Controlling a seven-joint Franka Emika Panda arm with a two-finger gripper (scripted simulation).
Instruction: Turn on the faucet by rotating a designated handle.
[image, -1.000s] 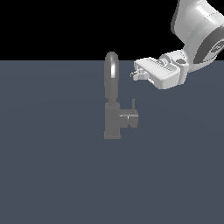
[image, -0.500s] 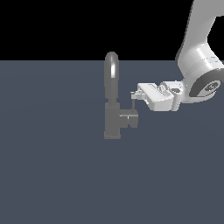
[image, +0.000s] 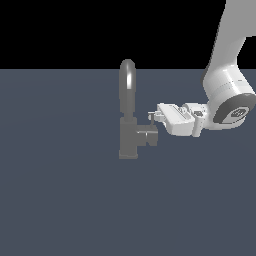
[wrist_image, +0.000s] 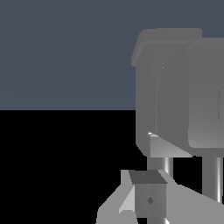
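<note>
The grey faucet (image: 128, 141) stands mid-scene in the exterior view, with a blocky base column and a tall arched spout (image: 127, 82). The handle (image: 148, 137) is a dark stubby knob sticking out toward the exterior view's right, with a thin upright pin (image: 151, 121) on it. My gripper (image: 153, 116) reaches in level from the right, its tips at the top of that pin, just above the knob. No gap shows between the fingers (wrist_image: 148, 197) in the wrist view, and nothing is held. The faucet body (wrist_image: 168, 96) fills the right part of the wrist view close ahead.
A flat dark blue-grey floor (image: 60, 200) surrounds the faucet. The white arm (image: 227, 85) comes down from the exterior view's upper right.
The gripper has come almost straight down, from beside the spout's upper part to the handle's pin. The faucet and handle look unmoved.
</note>
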